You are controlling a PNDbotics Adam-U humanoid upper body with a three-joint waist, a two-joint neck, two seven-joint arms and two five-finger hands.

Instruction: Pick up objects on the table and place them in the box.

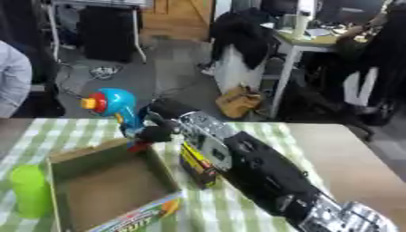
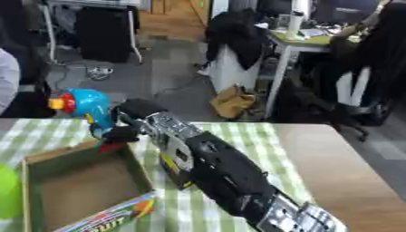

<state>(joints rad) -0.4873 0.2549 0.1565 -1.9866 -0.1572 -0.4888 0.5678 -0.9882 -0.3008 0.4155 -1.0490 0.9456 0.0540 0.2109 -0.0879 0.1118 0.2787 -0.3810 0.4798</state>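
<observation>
Blue toy drill (image 1: 113, 105) pinched by right hand (image 1: 158, 121) fingers above box (image 1: 101, 154), green cup (image 1: 28, 190) whole only in left eye view

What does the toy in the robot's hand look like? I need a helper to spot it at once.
Start at the open cardboard box on the green checked tablecloth. Just above its far edge, the right hand grips a blue toy drill. It is the only bright blue thing there, with a red and yellow nose pointing left, unlike the green cup or the yellow and black pack.
</observation>
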